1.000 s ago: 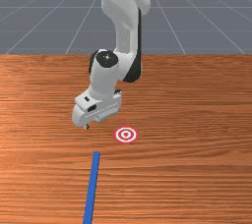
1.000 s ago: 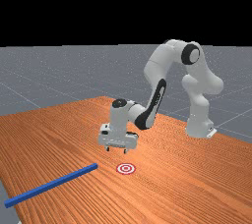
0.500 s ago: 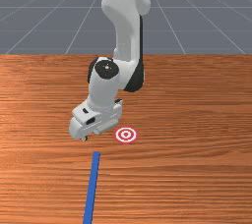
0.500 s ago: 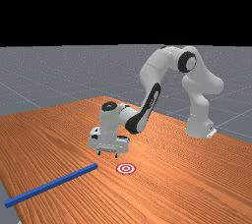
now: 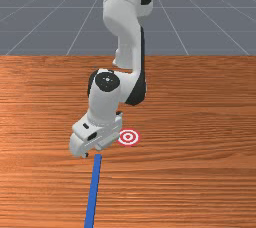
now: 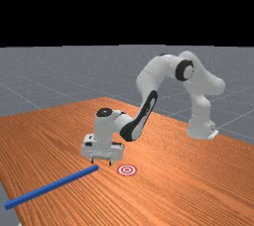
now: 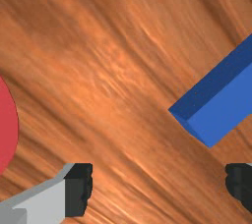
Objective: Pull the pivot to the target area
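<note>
I judge this the reach: my pincer hangs spread near one end of the blue bar, which lies on the surface beside the target, so aligning and lowering should follow.

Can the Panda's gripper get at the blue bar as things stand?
Likely yes: the gripper hovers open near one end of the blue bar, and I see nothing standing between them.

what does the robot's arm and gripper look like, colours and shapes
The arm is white, with smooth, rounded, tube-like segments and black caps and bands at its joints. The gripper has a wide, blocky white housing with small dark marks, and two short, slim fingers, grey with black, squarish pads.
</note>
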